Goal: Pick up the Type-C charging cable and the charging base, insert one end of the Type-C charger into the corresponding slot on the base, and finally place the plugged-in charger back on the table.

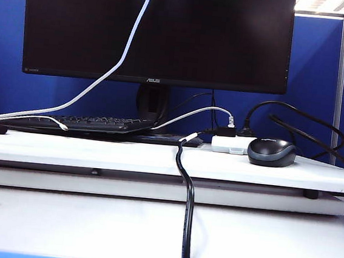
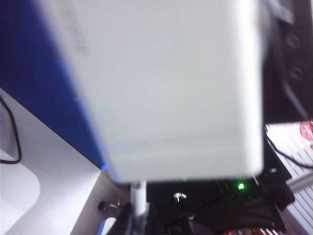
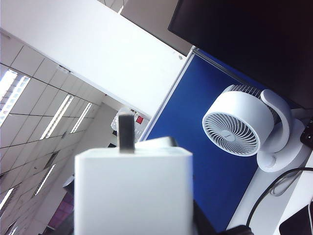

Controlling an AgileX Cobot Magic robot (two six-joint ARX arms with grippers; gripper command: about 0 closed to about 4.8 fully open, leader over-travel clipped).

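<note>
Two white things filled our wrist views, and both were up off the table. In the left wrist view we saw the left gripper only as a dark shape at the frame's edge. Its jaws were pinched tight around the white plug end of the thin charging cable. Straight ahead of those jaws, very near and blurred, stood the broad white face of the charging base. The plug's tip met the block's near edge. We could not tell whether it sat in a slot or only touched.

In the right wrist view the same block sat directly ahead of the right gripper, of which we saw just a dark part behind the block. The jaws themselves were hidden. They appeared to grip the block at a middling width, since it hung in the air against the ceiling lights. A grey metal prong stuck out from its far end, away from the jaws. Well beyond the jaws stood a white desk fan.
</note>
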